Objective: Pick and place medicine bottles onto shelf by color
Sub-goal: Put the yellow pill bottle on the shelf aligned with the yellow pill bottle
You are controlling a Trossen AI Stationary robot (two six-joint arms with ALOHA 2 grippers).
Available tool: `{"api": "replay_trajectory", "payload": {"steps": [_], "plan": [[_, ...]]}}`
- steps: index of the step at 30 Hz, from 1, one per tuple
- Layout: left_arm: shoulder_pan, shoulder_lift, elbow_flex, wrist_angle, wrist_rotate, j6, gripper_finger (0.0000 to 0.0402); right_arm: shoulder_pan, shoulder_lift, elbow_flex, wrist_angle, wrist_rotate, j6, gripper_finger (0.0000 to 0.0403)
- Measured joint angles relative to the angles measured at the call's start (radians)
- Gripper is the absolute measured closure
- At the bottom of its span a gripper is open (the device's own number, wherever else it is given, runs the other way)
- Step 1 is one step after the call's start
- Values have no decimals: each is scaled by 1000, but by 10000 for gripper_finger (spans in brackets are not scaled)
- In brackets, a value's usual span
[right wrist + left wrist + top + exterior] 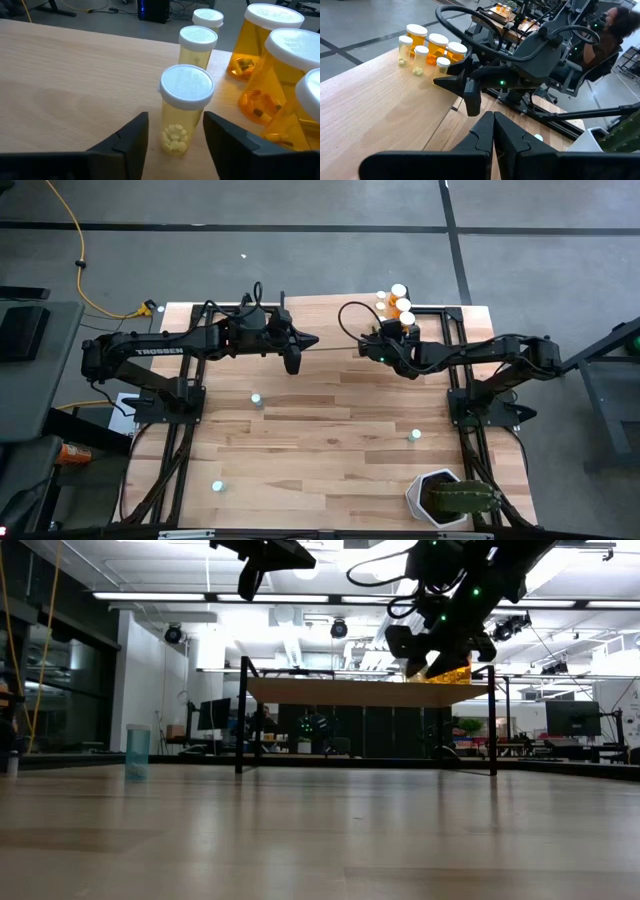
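yellow bottle between right gripper fingers

orange bottles: 3 | yellow bottles: 3 | shelf: 1

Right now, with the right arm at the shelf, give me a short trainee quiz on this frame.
1. True or false: the left gripper is shut.
2. How many white-capped medicine bottles stand on the low light-wood shelf? A three, B six, C nine.
3. Fill in: the right gripper is open around a small pale yellow bottle that stands ____ on the shelf.
Key: 1 true; 2 B; 3 upright.
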Motion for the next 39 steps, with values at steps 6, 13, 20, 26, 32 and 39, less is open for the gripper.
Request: {"api": "replay_trajectory", "payload": {"steps": [6,13,20,26,32,39], "plan": [[0,0,0,0,0,0,401,0,-28,0,0,-26,0,181],[0,0,0,0,0,0,401,1,-72,0,-7,-33,0,168],[0,0,0,0,1,0,401,1,-123,1,-3,-37,-4,169],[0,0,0,0,1,0,401,1,-183,1,27,-40,-9,169],[0,0,0,0,0,-1,401,3,-236,1,240,-158,-238,169],[0,0,0,0,0,-1,401,5,-184,182,81,-334,-243,240]]}}
